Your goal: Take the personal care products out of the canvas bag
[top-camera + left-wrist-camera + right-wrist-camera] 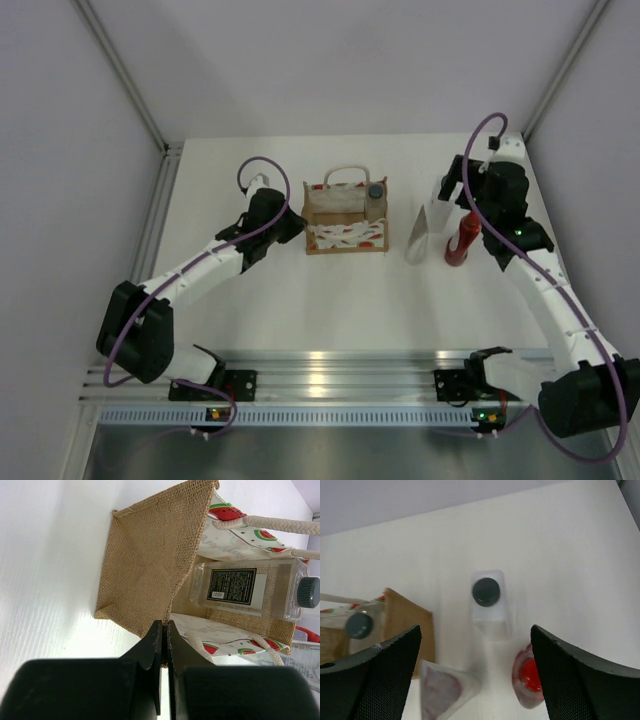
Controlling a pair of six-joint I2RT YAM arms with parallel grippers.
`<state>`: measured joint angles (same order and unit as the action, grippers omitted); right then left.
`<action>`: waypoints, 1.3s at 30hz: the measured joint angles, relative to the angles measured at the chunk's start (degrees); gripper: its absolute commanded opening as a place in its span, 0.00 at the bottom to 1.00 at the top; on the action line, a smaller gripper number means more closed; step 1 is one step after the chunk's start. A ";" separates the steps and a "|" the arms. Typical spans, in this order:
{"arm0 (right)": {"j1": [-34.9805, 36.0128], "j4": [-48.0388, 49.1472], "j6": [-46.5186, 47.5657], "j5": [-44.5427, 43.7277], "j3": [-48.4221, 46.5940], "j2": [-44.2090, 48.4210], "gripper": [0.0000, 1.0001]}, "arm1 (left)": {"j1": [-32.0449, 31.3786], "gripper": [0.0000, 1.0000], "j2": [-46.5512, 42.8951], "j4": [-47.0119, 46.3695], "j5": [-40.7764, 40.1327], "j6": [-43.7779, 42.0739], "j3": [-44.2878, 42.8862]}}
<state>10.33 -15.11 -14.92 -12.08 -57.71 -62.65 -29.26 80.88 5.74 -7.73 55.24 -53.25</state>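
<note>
White table [330,300], pale grey walls [330,60]

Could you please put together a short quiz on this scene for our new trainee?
1. How many bottles are outside the bag? A one, B three, C four.
2. True or false: the red bottle lies inside the bag.
3. Which pincer is open?
Key: 1 B. 2 false: the red bottle stands outside it. 3 the right pincer; the left pincer is shut on the bag's edge.
</note>
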 measured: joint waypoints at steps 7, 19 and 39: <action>12.48 -2.25 1.14 3.02 -13.73 -7.39 0.72 | 0.00 0.00 -0.02 0.00 0.04 0.09 0.00; 21.46 -11.89 1.27 2.05 -28.00 -30.23 0.60 | 0.00 0.00 -0.17 0.09 0.11 0.09 0.00; 21.57 -14.56 1.29 -0.94 -32.68 -41.18 0.54 | 0.00 0.00 -0.20 0.13 0.09 0.09 0.09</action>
<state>31.90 -29.67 -13.63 -13.02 -90.39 -103.83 -29.26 80.68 5.87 -7.64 55.33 -53.17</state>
